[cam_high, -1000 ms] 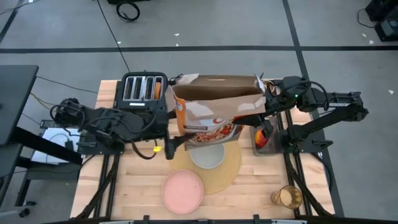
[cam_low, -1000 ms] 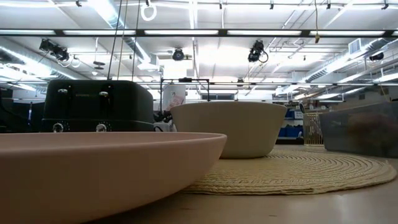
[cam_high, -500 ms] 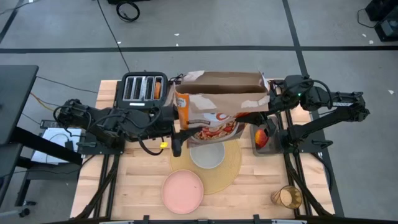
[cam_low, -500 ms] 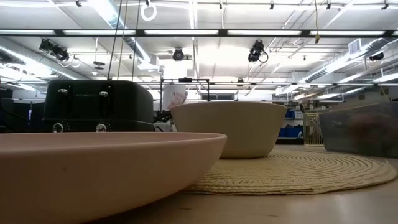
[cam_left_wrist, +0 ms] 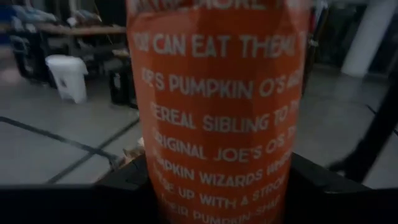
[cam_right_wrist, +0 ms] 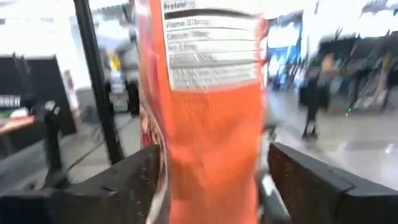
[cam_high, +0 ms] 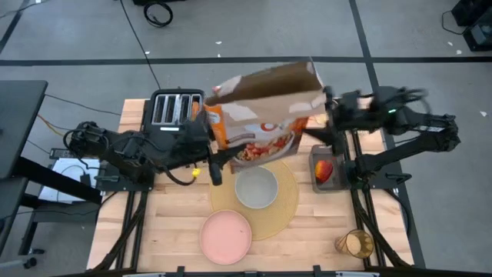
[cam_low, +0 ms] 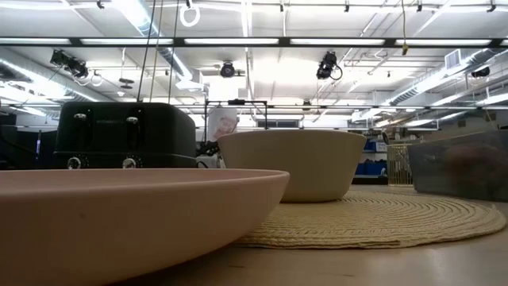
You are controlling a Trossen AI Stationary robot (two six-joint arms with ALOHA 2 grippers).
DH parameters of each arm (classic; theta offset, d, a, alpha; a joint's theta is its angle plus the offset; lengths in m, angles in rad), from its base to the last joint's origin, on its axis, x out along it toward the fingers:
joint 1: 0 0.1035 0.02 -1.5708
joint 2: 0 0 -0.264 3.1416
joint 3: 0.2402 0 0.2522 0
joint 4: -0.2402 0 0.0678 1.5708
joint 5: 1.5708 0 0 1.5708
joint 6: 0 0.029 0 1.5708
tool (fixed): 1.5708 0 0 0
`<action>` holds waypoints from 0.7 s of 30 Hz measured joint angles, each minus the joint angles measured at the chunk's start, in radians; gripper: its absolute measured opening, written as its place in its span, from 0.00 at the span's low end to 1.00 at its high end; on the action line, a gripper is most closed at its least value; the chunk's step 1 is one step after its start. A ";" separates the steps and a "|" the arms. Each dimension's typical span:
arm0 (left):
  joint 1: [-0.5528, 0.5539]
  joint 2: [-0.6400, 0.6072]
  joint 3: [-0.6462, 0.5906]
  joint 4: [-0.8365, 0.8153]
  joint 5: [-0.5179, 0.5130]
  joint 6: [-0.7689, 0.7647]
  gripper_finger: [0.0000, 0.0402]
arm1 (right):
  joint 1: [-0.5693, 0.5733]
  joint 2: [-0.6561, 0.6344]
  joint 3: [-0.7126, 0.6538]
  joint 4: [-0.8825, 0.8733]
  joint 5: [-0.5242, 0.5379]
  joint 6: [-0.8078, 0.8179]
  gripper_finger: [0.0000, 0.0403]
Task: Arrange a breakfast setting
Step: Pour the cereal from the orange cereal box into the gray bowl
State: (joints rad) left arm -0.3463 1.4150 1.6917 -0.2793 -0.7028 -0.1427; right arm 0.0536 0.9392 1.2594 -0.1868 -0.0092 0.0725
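An orange cereal box (cam_high: 265, 108) with an open brown top hangs tilted over the far part of the round tan placemat (cam_high: 286, 209). My left gripper (cam_high: 217, 158) is shut on the box's left end. My right gripper (cam_high: 329, 117) is open at the right end, its fingers on either side of the nutrition panel (cam_right_wrist: 208, 81). The grey-green bowl (cam_high: 256, 187) stands on the placemat. The pink plate (cam_high: 226, 235) overlaps the mat's near-left edge. An amber tumbler (cam_high: 354, 244) stands at the near right. My left gripper pinches the cereal box between its two fingers, one on each wide face, beside the narrow printed side (cam_left_wrist: 158, 180). The fingers come level from the table's left. The box is lifted clear above the table, tilted. My right gripper: I cannot tell whether a finger (cam_right_wrist: 134, 180) touches the box.
A black four-slot toaster (cam_high: 175, 109) with a toast round (cam_high: 196, 110) in one slot stands at the far left. A red apple (cam_high: 324, 169) lies in a small tray at the right. In the low view the plate (cam_low: 119, 214) and bowl (cam_low: 292, 163) fill the foreground.
The cereal box has swung toward the table's far edge and tipped, uncovering the bowl. My right gripper has drawn back toward the far right, off the box's front. My left gripper has stayed at the box's left end.
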 joint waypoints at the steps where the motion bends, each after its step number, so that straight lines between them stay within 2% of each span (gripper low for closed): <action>1: -0.003 -0.005 0.001 0.024 -0.001 0.016 0.54 | 0.000 -0.019 0.001 0.003 0.009 -0.018 0.78; 6: -0.004 -0.017 0.003 0.166 -0.011 0.131 0.53 | 0.001 -0.107 0.000 -0.007 0.062 -0.050 0.91; 11: -0.003 -0.017 0.010 0.400 -0.005 0.292 0.53 | 0.001 -0.153 0.004 -0.002 0.093 -0.043 0.95; 15: 0.007 -0.015 0.012 0.534 0.010 0.376 0.53 | 0.001 -0.107 0.001 0.008 0.098 -0.049 0.95; 21: 0.038 -0.013 0.011 0.631 0.126 0.416 0.53 | -0.001 0.011 0.001 0.250 0.092 -0.045 0.96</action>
State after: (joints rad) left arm -0.3087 1.4021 1.7027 0.3521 -0.5771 0.2732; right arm 0.0530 0.9507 1.2605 0.0632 0.0832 0.0276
